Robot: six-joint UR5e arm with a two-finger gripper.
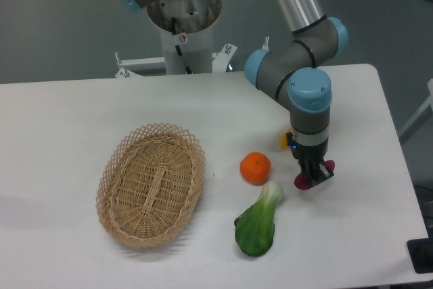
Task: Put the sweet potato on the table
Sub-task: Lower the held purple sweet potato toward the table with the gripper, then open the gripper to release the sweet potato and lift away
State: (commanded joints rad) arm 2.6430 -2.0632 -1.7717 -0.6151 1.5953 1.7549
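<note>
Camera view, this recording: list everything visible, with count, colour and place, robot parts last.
sweet potato: one, reddish-purple, held in the pincer right of the orange, low over the table; only its ends show
table: one, white, fills most of the view
basket: one, tan wicker, oval, nothing in it, left of centre on the table
orange: one, orange, on the table right of the basket
leafy green: one, green with a pale stalk, on the table below the orange
yellow item: one, yellow, mostly hidden behind the arm
arm: one, grey with blue caps, reaching from the pedestal at the top
pincer: one, dark, pointing down, shut on the sweet potato
</note>
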